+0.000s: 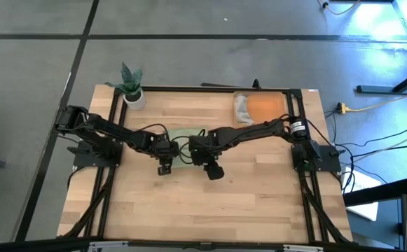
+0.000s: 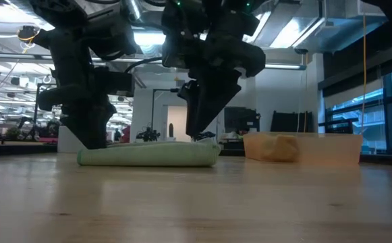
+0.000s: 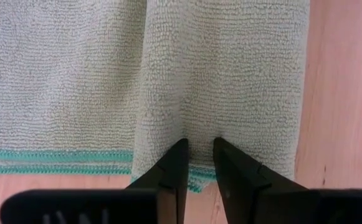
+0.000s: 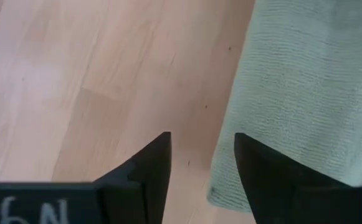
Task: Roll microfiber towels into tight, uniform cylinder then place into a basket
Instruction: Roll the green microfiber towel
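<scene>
Two dark arms meet over the wooden table [image 1: 189, 203], where the green towel [image 2: 148, 155] lies mid-table, folded into a low, flat pad, well apart from the orange basket [image 1: 266, 108] at the far right corner. That basket already holds a pale grey bundle [image 1: 242, 108]. The left gripper [image 3: 197, 152], at the towel's left end, has its fingers nearly pressed together, pinching a ridge of the fold. The right gripper [image 4: 200, 149], at the towel's right edge, has its fingers spread, one over bare wood and one over cloth, holding nothing. A tidy roll likely depends on both ends advancing together, with the cloth kept taut and its edges aligned.
</scene>
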Controlling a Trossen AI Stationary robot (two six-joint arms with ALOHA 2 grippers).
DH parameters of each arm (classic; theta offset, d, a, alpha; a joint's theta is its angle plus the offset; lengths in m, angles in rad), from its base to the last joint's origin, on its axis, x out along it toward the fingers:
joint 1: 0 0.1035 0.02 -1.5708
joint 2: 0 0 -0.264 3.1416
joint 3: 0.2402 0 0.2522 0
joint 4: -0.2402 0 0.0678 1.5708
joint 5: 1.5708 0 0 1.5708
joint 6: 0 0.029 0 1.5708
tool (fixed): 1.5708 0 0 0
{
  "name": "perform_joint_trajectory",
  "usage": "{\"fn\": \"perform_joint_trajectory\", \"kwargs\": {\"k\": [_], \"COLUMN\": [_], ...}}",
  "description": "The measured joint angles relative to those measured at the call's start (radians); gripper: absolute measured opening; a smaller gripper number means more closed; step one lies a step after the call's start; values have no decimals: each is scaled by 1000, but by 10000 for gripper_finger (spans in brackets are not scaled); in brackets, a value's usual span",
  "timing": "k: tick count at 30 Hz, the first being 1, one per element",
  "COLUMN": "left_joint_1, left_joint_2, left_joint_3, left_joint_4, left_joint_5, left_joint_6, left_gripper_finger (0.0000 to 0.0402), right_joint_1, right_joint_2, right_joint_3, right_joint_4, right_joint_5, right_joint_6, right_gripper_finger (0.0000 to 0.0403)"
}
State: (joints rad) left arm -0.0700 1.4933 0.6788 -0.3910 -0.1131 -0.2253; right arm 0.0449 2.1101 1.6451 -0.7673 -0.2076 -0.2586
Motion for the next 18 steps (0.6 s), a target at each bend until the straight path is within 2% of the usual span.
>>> {"fn": "perform_joint_trajectory", "kwargs": {"k": [7, 13, 18], "left_joint_1": [0, 0, 0], "left_joint_2": [0, 0, 0], "left_joint_3": [0, 0, 0], "left_joint_4": [2, 2, 2], "left_joint_5": [0, 1, 3], "left_joint_6": [0, 0, 0], "left_gripper_finger": [69, 69, 69], "right_joint_1": [9, 9, 8], "right_joint_2": [7, 31, 52], "right_joint_3": [1, 1, 1], "right_joint_4": [1, 14, 21], "right_joint_5": [7, 128, 135], "right_joint_6": [-10, 0, 13], "right_gripper_finger": [187, 187, 187]}}
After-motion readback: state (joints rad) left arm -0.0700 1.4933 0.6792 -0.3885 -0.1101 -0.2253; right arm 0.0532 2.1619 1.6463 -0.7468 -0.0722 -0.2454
